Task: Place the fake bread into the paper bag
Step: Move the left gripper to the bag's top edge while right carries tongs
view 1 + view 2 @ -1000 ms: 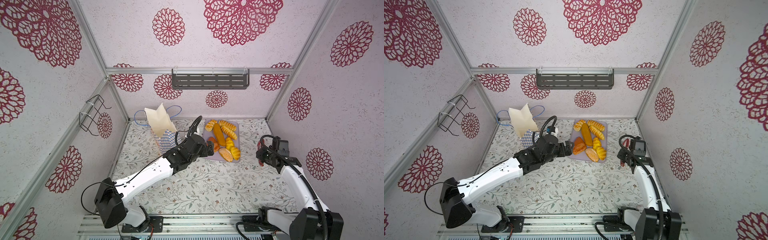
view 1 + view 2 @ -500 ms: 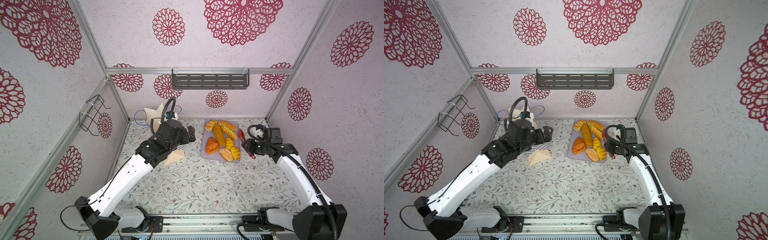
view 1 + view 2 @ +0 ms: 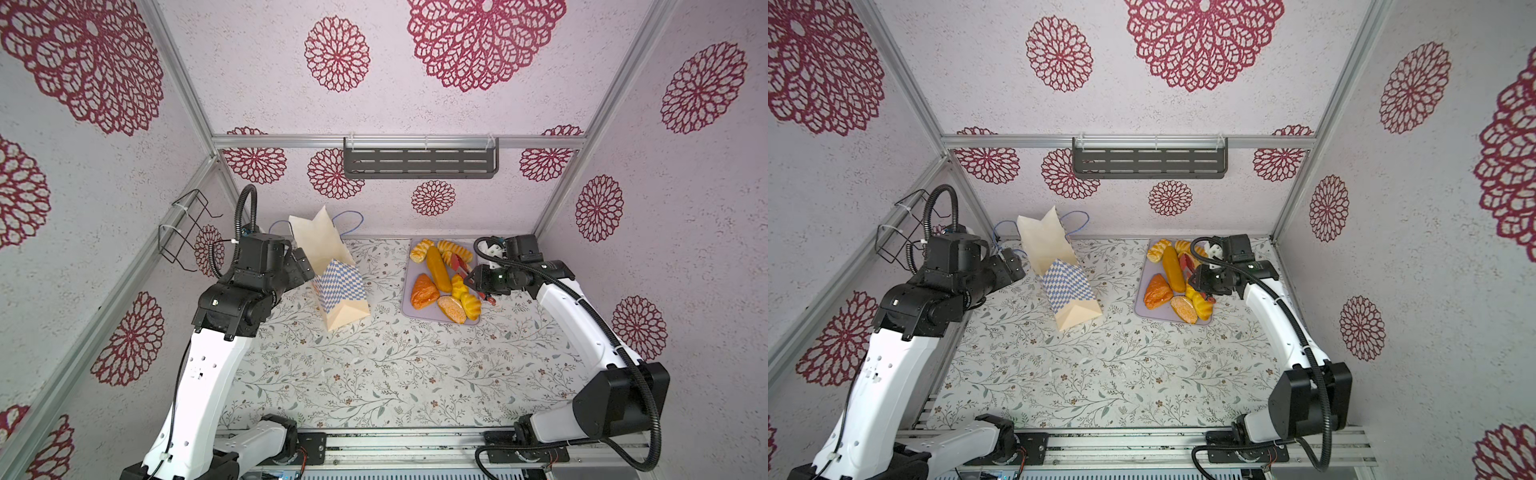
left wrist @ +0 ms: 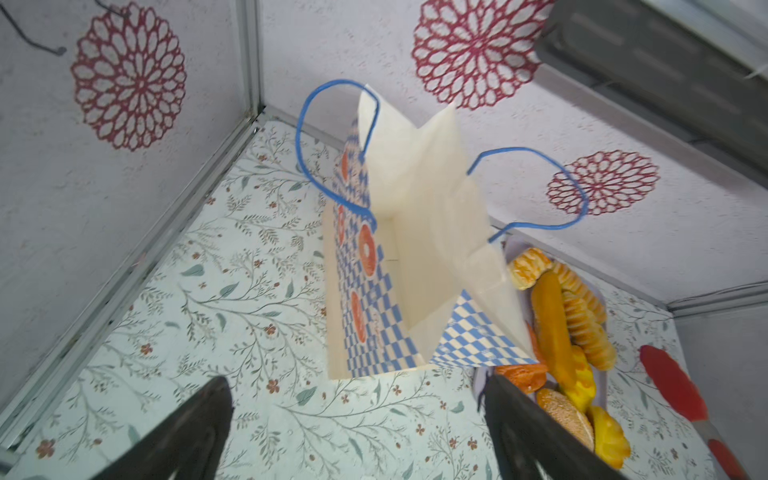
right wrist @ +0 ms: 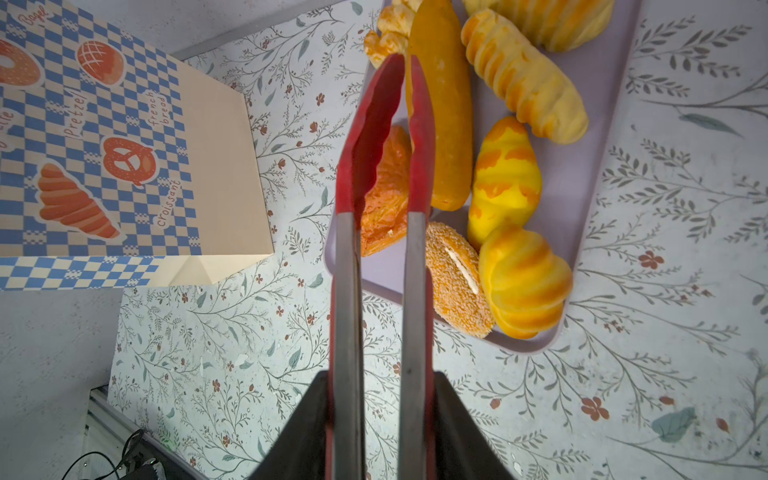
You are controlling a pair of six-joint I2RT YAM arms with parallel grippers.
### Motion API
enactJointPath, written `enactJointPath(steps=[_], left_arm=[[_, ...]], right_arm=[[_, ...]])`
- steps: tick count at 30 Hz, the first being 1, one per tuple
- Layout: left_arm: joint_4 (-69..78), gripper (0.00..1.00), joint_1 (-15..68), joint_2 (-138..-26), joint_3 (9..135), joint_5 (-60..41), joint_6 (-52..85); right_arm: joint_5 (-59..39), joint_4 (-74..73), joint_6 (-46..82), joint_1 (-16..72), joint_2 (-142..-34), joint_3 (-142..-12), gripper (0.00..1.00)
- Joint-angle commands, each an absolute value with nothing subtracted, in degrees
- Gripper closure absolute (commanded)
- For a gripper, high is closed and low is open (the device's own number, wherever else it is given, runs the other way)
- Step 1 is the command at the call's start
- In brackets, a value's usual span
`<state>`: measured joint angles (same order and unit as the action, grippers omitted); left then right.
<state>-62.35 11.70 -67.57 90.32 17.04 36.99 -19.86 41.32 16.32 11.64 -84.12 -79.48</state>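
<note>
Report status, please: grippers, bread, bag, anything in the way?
Left gripper open beside bag. Right gripper shut on tongs, tongs empty. Bread on tray; bag standing, mouth open. No obstacle seen.

The paper bag point(image 3: 340, 286) stands upright on the worktop point(image 3: 374, 374) toward its back left corner. It is cream with a blue-and-white checkered band printed with orange pastries, its mouth open and its thin blue cord handles splayed to either side. The fake bread point(image 5: 503, 178) lies clustered on a lilac tray point(image 5: 602, 137) near the back right corner, apart from the bag — a long golden roll point(image 3: 439, 269), braided loaves point(image 3: 455, 249) behind it, an orange flaky pastry point(image 3: 423, 291), a sesame bun point(image 3: 452, 309) and yellow twisted buns point(image 3: 471, 305) — all glossy.
</note>
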Motion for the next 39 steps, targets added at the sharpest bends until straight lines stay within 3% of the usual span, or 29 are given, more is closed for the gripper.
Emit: enactJointPath(steps=[1,13,25,30,35,39], left_arm=[[-63.21,0.03,7.94,-70.30,88.93,11.29,35.51],[-55.59,0.01,4.52,-81.27,89.73,6.52,34.29],[-53.47,0.14,4.09,-85.82,91.03,7.69,30.58],[-53.19,0.29,4.16,-86.57,91.22,7.97,29.08],[-52.57,0.67,4.18,-86.21,91.27,6.68,27.45],[-52.39,0.89,4.20,-85.44,91.23,4.57,26.00]], right_arm=[[-16.72,42.39,13.87,12.31,-85.95,-84.86,0.60],[-0.86,50.34,7.58,12.11,-97.87,-95.57,0.53],[4.04,54.53,4.34,11.17,-103.20,-100.15,0.48],[3.52,55.02,3.61,11.07,-104.49,-100.72,0.48],[2.27,54.54,4.30,11.07,-103.37,-99.47,0.48],[1.43,53.65,5.38,11.07,-100.37,-98.02,0.48]])
